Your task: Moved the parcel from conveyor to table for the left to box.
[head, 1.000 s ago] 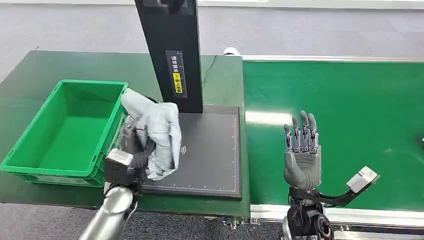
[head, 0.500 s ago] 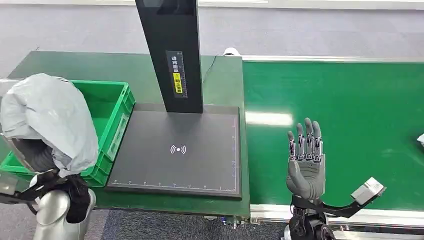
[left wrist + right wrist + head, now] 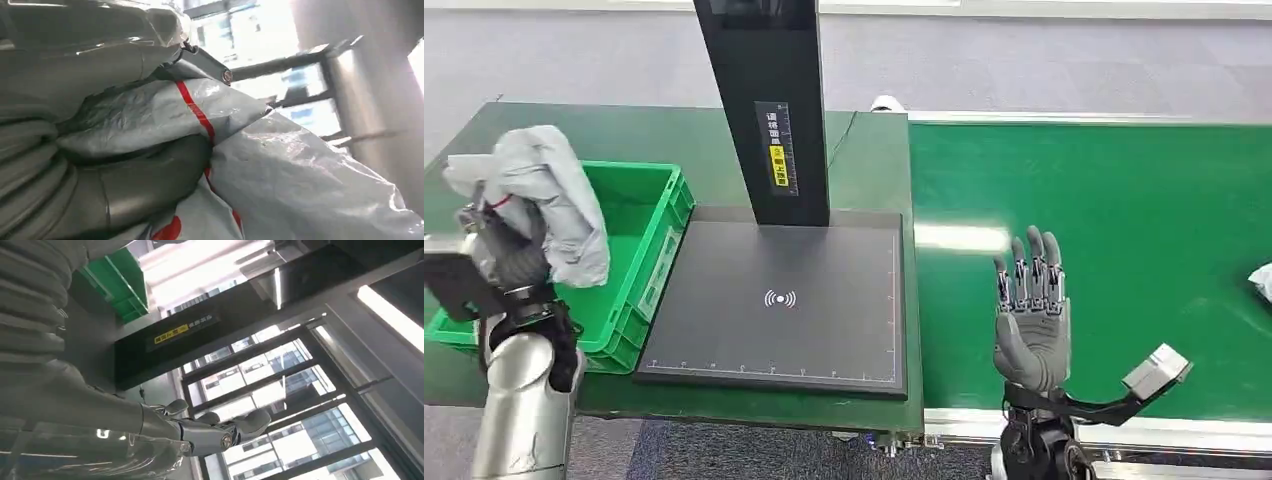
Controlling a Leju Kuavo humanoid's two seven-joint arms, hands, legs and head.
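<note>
left robot hand (image 3: pixel 509 255) gripping grey parcel (image 3: pixel 554 200), above green crate (image 3: pixel 639 260)

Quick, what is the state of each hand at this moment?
Left hand: closed, holding the grey parcel above the green bin.
Right hand: open, holding nothing, fingers up over the conveyor.

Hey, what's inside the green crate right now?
The green crate shows bare green floor. The grey parcel, held above by the left hand, covers its near-left part.
</note>
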